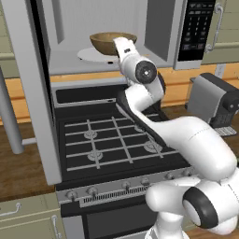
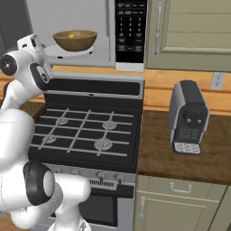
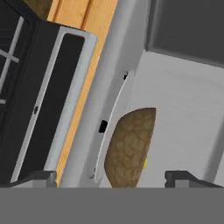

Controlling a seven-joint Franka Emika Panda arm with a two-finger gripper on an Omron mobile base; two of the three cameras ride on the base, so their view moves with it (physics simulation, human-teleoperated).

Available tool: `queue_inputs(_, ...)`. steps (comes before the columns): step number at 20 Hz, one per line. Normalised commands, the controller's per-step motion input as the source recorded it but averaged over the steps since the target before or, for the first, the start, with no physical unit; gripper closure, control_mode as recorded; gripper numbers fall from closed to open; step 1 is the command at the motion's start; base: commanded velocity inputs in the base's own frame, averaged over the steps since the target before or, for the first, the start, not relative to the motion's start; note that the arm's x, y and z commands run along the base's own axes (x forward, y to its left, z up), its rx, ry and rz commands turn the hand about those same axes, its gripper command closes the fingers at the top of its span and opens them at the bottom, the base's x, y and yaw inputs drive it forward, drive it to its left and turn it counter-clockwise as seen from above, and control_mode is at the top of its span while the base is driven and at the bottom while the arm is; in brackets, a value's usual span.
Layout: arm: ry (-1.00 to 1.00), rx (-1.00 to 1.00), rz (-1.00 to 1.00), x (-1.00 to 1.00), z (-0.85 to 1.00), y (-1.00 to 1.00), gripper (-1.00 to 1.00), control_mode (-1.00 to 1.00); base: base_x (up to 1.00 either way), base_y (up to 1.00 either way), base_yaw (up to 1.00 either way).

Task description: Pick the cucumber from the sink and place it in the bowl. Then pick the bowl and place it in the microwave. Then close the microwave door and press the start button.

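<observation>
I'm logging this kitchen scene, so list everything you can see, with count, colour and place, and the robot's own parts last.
bowl: one, brown wood, on the turntable inside the microwave.
cucumber: one, yellow-green, in the bowl.
turntable: one, white, on the microwave floor.
microwave: one, silver-grey, above the stove.
microwave door: one, light grey, swung open at left.
keypad panel: one, black, right of the cavity.
stove: one, black, below the microwave.
coffee machine: one, grey and black, on the wooden counter.
cabinet doors: beige, around the microwave and counter.
gripper: one, dark tips, open, in front of the bowl.
</observation>
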Motion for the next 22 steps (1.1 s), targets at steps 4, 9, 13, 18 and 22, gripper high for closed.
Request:
queue_inputs(4,0.00,-0.06,-0.01,-1.00,-0.98,0.22,-1.00,-1.00,0.00,0.00,0.00)
queue_inputs(9,0.00,-0.12,-0.07,-1.00,-0.98,0.85,-1.00,-1.00,0.00,0.00,0.00)
queue_inputs(13,-0.01,-0.14,-0.11,-0.84,-0.96,1.00,-1.00,-1.00,0.00,0.00,0.00)
queue_inputs(18,-0.09,-0.15,-0.11,-0.57,-0.66,1.00,-1.00,-1.00,0.00,0.00,0.00)
queue_inputs(22,-0.16,-0.15,-0.16,-0.56,-0.25,1.00,-1.00,-1.00,0.00,0.00,0.00)
